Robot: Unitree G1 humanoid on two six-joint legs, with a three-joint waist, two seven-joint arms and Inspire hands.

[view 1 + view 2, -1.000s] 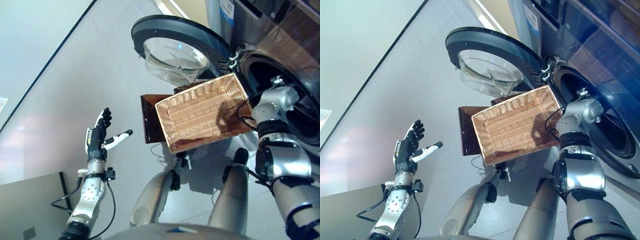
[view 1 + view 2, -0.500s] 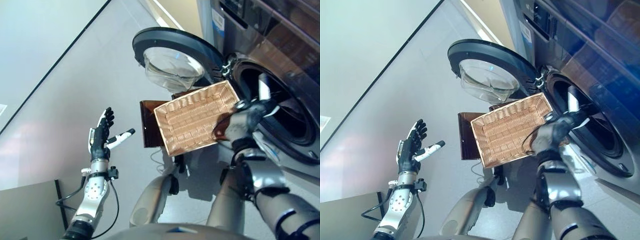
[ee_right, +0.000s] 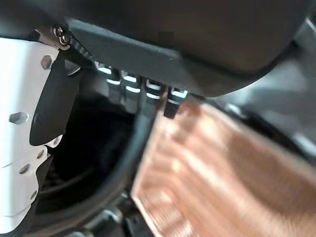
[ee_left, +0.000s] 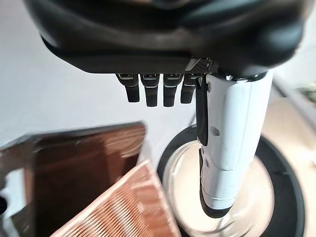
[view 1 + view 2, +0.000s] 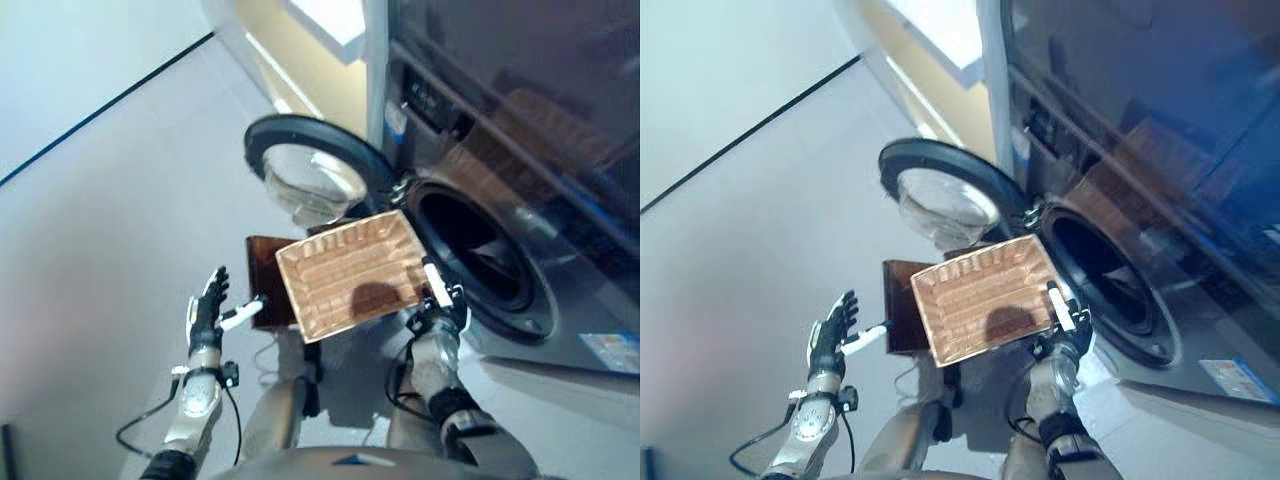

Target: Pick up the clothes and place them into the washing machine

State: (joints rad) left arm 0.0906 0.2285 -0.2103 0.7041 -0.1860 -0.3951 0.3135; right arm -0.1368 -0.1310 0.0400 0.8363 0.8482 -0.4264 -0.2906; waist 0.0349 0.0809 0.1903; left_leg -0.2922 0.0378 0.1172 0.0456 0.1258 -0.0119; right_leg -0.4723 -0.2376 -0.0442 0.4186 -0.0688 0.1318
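Observation:
A wicker basket [image 5: 348, 276] sits on a dark brown stand [image 5: 264, 293] in front of the washing machine [image 5: 500, 130]; I see no clothes in it, but a greyish cloth shows inside the drum. The machine's round door [image 5: 308, 168] hangs open to the left of the dark drum opening [image 5: 470, 250]. My right hand [image 5: 441, 303] is open with fingers straight, just outside the drum at the basket's right corner; its wrist view shows the basket [image 3: 222, 177] and the dark drum past the fingers. My left hand [image 5: 207, 312] is held up open and empty, left of the stand.
Grey floor spreads to the left of the basket and door. A yellow cabinet front stands to the left of the machine. A label [image 5: 610, 352] shows on the machine's lower right front.
My right hand has drawn back out of the drum and now hovers by the basket's right corner. The camera has tilted, showing more of the machine. The left hand has moved down a little and stayed open.

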